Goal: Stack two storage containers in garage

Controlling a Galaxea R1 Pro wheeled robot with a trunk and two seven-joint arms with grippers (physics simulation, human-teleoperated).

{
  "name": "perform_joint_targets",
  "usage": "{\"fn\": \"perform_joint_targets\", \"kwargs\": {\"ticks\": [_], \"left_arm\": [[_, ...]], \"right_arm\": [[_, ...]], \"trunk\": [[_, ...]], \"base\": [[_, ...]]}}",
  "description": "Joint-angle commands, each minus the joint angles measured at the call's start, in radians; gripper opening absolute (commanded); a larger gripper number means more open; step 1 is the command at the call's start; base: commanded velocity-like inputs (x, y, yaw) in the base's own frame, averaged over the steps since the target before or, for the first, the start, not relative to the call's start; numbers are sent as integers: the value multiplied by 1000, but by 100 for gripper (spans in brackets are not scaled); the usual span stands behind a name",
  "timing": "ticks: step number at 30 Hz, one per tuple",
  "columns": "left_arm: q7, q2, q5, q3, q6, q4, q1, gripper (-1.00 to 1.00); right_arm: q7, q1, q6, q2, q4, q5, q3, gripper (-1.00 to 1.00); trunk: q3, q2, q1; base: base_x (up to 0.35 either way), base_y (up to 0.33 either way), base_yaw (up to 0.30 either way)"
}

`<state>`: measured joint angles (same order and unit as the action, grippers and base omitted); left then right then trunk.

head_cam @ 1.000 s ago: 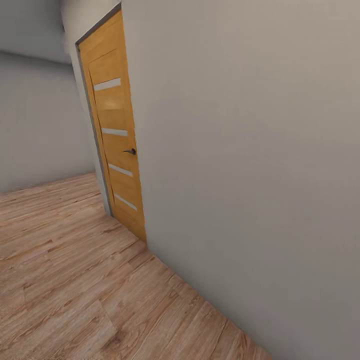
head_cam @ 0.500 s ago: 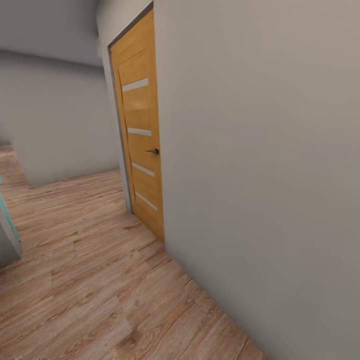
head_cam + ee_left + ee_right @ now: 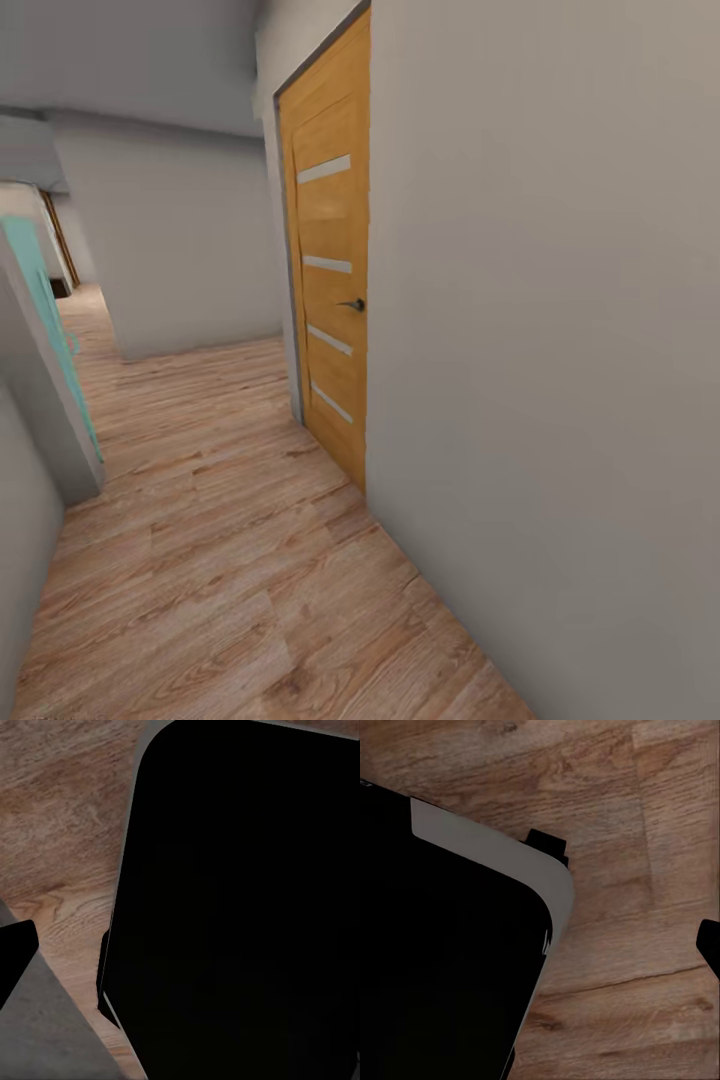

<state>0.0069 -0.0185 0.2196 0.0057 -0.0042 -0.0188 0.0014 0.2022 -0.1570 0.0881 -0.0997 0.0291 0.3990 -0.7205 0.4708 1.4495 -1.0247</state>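
Hallway: light wood plank floor (image 3: 220, 560), pale grey wall (image 3: 560, 350), closed orange door (image 3: 330, 290) with dark handle (image 3: 352, 304); turquoise panel (image 3: 45, 320) opposite. Step judged: travel between rooms; next calls for steering along the corridor. Containers' whereabouts unknown. Wrist views blocked by dark robot body (image 3: 240, 907); gripper states could not be told.
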Motion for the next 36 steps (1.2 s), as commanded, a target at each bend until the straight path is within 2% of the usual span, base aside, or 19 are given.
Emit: {"fn": "perform_joint_targets", "kwargs": {"ticks": [1,36], "left_arm": [[1,0,6,0,0,-1,0,100],[1,0,6,-1,0,-1,0,100]], "right_arm": [[6,-1,6,0,3,11,-8,100],[3,-1,6,-1,3,11,-8,100]], "trunk": [[1,0,0],[1,0,0]], "base": [[162,0,281],[184,0,281]]}}
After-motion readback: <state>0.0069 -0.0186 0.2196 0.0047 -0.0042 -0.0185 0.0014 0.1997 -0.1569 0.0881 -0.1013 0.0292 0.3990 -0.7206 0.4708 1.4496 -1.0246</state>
